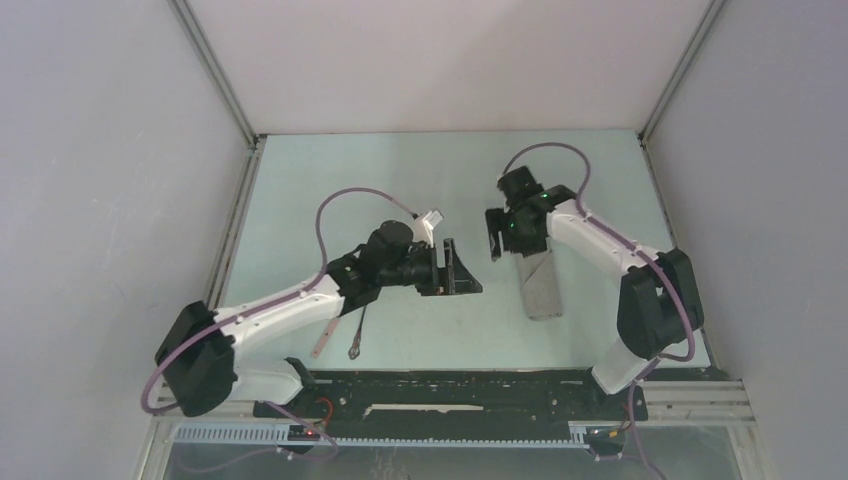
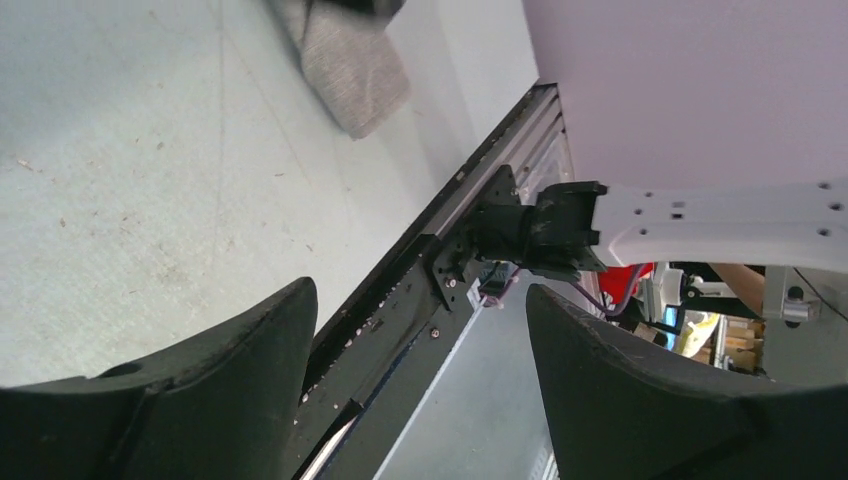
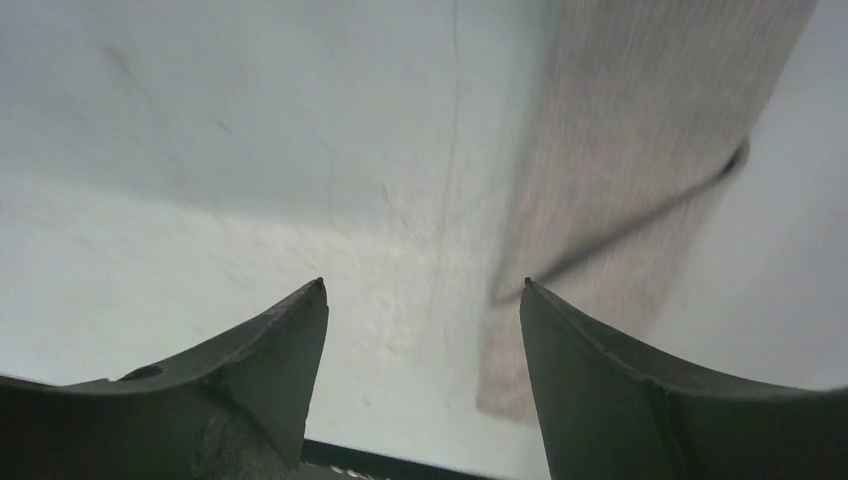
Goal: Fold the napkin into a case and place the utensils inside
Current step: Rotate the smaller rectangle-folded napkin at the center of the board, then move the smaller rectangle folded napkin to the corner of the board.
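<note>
The napkin is folded into a narrow grey oblong case (image 1: 541, 286) lying right of centre; it also shows in the right wrist view (image 3: 640, 150) and the left wrist view (image 2: 350, 70). My right gripper (image 1: 505, 245) (image 3: 422, 300) is open and empty, low over the table at the case's far left edge. My left gripper (image 1: 460, 270) (image 2: 420, 340) is open and empty, left of the case and apart from it. The pink-handled spoon (image 1: 323, 341) and the fork (image 1: 357, 338) lie side by side near the front left, partly under my left arm.
A black rail (image 1: 450, 395) runs along the table's near edge; it also shows in the left wrist view (image 2: 400, 300). Grey walls close the table at the left, back and right.
</note>
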Controlling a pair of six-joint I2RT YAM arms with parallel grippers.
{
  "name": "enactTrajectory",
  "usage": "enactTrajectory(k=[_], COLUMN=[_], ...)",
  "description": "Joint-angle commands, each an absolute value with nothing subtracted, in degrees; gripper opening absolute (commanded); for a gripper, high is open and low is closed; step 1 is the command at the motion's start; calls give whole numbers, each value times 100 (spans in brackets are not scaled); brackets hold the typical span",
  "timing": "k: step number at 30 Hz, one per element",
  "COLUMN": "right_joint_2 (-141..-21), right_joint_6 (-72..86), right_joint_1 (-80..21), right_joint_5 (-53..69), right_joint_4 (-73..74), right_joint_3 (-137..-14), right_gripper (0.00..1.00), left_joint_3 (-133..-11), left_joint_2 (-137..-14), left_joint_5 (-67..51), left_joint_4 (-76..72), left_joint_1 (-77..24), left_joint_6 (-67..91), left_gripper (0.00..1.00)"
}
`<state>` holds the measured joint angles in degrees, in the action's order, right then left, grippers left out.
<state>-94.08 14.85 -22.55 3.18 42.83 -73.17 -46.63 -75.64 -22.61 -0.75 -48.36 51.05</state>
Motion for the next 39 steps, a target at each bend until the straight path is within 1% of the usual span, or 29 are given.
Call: enactTrajectory(k=[1,5,7,9,17,19,23,29,33,35,36,37,38,39], right_joint_2=[-9559,-9887,-10013,-10185,-10713,-10892,-11221,-11353,-11622,-11708,-11781,-11834,-11868,-11880], right_joint_6=[1556,2165,2401,2499,2908,3023,3315,3305,3089,3071,3115,3173,3222,3269], right_joint_1=[-2998,-3456,-3594,-3675,-3983,-3978,-3909,-3734,-3718,-3734,-3694,-3639,-3582,-3527], right_joint_5=[-1999,-2657,-2767,-2769,-2871,-2985,-3357,-3699,-3657,-3634,-3642,-3728,-3816,-3910], right_joint_4=[5831,6271,6333,6299,6237,6278,6370,6357,6154,6064,6088,6140,6195,6237], right_joint_3=[-7119,-7103,-7102,-7102,-7370,-7488,-7603,-7584,-7619,-7628,-7633,-7636,-7620,-7588], right_gripper=[77,70,66,63,63,60,48,46,51,51,48,41,31,25], left_joint_3=[-4555,-4281,-4129,-4000,-3779,-3740,-3665,-3560,-3572,-3577,-3577,-3577,-3569,-3562], left_joint_2=[-6788,-6219,-5986,-5790,-5278,-5228,-5146,-4935,-4852,-4800,-4768,-4745,-4720,-4693], left_joint_5=[-2078,-2037,-2025,-2036,-2155,-2190,-2305,-2359,-2436,-2465,-2481,-2504,-2526,-2525], left_joint_4=[322,370,368,369,412,410,413,413,393,391,409,417,437,465], left_joint_1=[-4838,-4810,-4808,-4805,-4752,-4732,-4692,-4626,-4590,-4570,-4555,-4543,-4536,-4528], left_joint_6=[4577,4509,4513,4509,4449,4439,4408,4386,4369,4352,4346,4338,4327,4306], left_gripper=[82,82,83,83,83,83,84,84,84,84,84,84,84,84])
